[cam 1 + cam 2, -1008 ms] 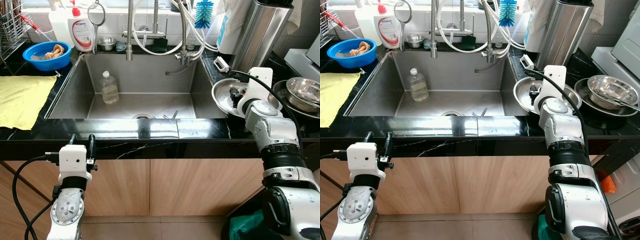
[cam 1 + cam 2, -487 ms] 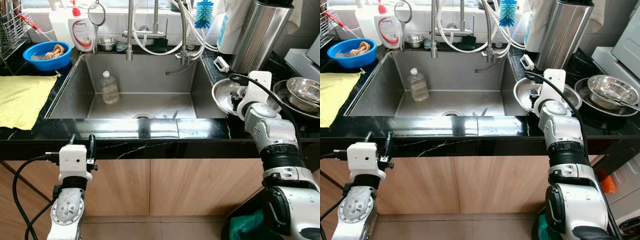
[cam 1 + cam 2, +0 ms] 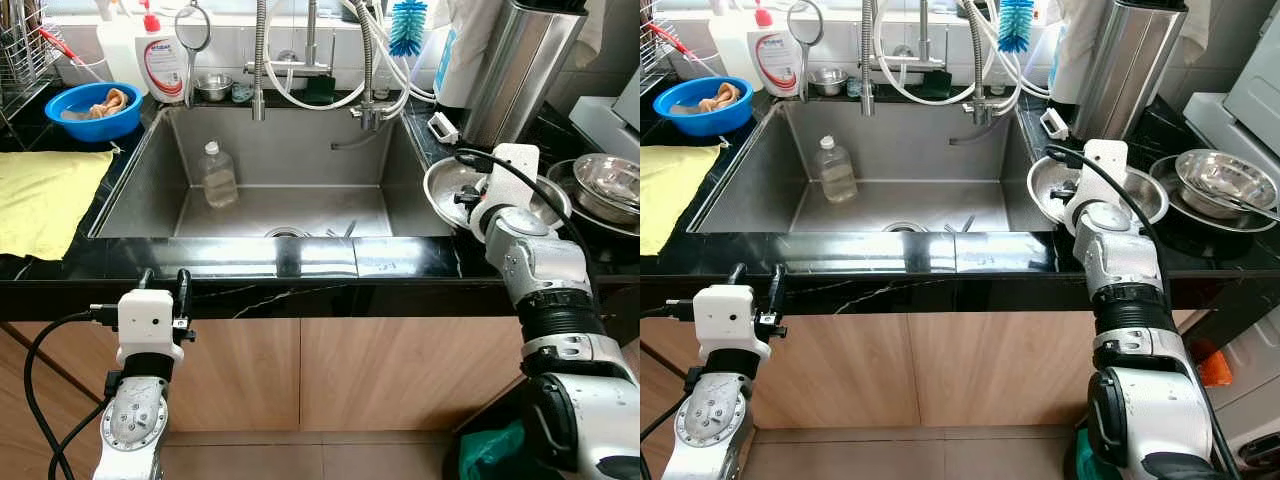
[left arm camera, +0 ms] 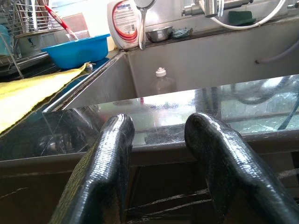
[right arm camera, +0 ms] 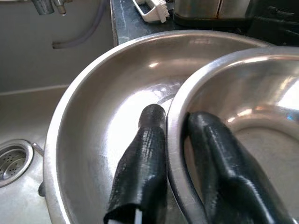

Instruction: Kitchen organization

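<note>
On the black counter right of the sink lies a wide steel basin (image 3: 440,190) with a smaller steel bowl (image 5: 243,107) resting inside it. My right gripper (image 5: 175,119) reaches down into the basin. One finger is outside the small bowl's rim and the other inside, shut on that rim. My left gripper (image 4: 161,126) is open at the counter's front edge, facing the sink, with nothing between its fingers. A clear plastic bottle (image 3: 220,175) stands in the sink (image 3: 290,205).
More steel bowls (image 3: 605,180) are stacked further right, and a tall steel canister (image 3: 520,60) stands behind the basin. A yellow cloth (image 3: 40,195), a blue bowl (image 3: 92,108) and a detergent bottle (image 3: 165,60) sit left of the sink. Taps and hoses hang over its back.
The camera has not shifted. My right wrist has moved down a little over the basin. The left arm has not moved.
</note>
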Motion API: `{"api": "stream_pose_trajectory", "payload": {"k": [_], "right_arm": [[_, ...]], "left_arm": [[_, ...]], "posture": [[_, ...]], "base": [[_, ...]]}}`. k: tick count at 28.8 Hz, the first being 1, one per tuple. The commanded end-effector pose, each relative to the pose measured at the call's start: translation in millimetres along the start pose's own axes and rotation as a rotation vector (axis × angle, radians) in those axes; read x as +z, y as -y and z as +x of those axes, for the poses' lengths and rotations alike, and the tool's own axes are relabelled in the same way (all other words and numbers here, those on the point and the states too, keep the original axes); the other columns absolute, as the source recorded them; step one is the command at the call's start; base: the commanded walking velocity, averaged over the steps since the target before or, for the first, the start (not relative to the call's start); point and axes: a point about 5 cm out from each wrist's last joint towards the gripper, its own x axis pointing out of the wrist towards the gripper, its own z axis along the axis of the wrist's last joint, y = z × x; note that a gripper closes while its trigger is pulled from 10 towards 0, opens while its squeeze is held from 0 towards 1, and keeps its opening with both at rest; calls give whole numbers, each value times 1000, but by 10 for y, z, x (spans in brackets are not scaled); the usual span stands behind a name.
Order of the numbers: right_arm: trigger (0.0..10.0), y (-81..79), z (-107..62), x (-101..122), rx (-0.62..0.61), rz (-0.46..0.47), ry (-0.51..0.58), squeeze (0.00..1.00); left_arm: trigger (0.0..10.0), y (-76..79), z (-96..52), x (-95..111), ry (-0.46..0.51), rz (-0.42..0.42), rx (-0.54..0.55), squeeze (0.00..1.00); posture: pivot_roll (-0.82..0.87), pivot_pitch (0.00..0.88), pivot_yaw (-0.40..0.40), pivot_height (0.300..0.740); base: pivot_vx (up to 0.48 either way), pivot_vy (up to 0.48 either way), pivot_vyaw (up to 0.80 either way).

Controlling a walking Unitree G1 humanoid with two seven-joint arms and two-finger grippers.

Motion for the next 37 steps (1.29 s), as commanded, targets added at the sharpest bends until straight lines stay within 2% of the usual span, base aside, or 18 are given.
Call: {"api": "stream_pose_trajectory", "payload": {"k": [1,15,19,22,24,25,26,27,29,35,37], "right_arm": [[0,-8,0,27,4,18,6,0],[0,-94,-26,84,26,34,48,0],[0,-88,-46,159,14,26,85,0],[0,-115,-108,392,-2,3,198,0],[0,-120,-119,432,-6,-6,223,0],[3686,-145,-152,553,-13,-76,310,0],[7059,-178,-175,614,1,-88,350,0],[10000,-230,-211,692,26,-91,401,0],[10000,-305,-248,748,70,-110,451,0],[10000,-447,-275,781,159,-162,496,0],[10000,-587,-279,767,267,-193,503,0]], "left_arm": [[10000,132,-96,-171,-104,3,-83,0],[10000,136,-95,-158,-97,10,-92,0],[10000,142,-96,-165,-96,9,-95,0],[10000,149,-90,-169,-95,4,-95,0],[10000,148,-90,-170,-95,3,-95,0],[10000,149,-84,-173,-96,2,-93,0],[10000,147,-81,-179,-97,2,-91,0],[10000,146,-81,-189,-99,0,-88,0],[10000,146,-88,-201,-102,-2,-85,0],[10000,141,-104,-221,-107,-7,-74,0],[10000,140,-106,-231,-109,-8,-71,0]], "posture": [[-49,38,-45,740],[-31,0,-38,740],[-31,0,-41,740],[-31,0,-42,740],[-31,0,-42,740],[-33,0,-45,740],[-33,0,-50,740],[-32,0,-52,740],[-30,0,-55,740],[-28,0,-61,740],[-29,0,-64,740]], "base": [[0,0,0],[0,0,0],[0,0,0],[0,0,0],[0,0,0],[0,0,0],[0,0,0],[0,0,0],[0,0,0],[0,0,0],[0,0,0]]}}
